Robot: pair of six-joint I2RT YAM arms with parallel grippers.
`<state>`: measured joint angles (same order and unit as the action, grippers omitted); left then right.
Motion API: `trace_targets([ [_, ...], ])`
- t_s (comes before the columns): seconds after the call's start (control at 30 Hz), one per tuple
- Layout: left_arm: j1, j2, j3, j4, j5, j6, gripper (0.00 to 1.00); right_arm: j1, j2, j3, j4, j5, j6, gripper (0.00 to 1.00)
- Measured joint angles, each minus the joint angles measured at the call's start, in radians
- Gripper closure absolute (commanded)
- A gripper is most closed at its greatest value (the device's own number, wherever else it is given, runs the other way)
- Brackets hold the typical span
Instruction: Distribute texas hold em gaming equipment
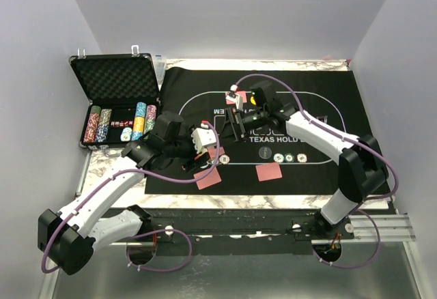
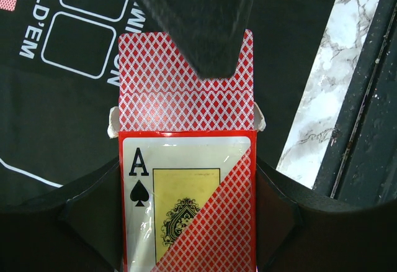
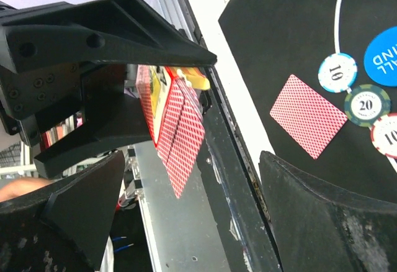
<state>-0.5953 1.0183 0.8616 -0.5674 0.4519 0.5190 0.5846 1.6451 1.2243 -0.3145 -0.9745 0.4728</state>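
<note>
Pretty clearly a robotics lab, some sort of boxed-in test cell. Plain pale wall panels [image 1: 225, 12] closing off three sides. Two white-and-black robot arms [image 1: 102, 203] bolted at the near edge of a marble-patterned bench [image 1: 232, 202] onto silver slotted metal rails [image 1: 386, 225], loose purple cables [image 1: 263, 76] looping off them. Grey metal sheet [image 1: 273, 282] below the front edge.

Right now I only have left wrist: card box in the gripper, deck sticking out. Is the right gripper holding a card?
Observer: No. The right gripper is open, nothing clamped.
Operator: What's laid out on the right side?
Observer: Three chips in a row on the mat, right of centre.
Operator: And far left?
Observer: The case stands open, chip stacks inside.
</note>
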Motion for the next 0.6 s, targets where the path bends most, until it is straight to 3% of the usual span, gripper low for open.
trace_targets([
  [0.3,-0.003,0.002,0.002,0.000,0.000,-0.003,1.00,0.027,0.045,0.016,0.025,0.024,0.009,0.50],
  [0.6,-0.003,-0.007,0.002,-0.012,-0.002,-0.006,1.00,0.023,0.043,0.016,-0.002,0.044,-0.004,0.62],
])
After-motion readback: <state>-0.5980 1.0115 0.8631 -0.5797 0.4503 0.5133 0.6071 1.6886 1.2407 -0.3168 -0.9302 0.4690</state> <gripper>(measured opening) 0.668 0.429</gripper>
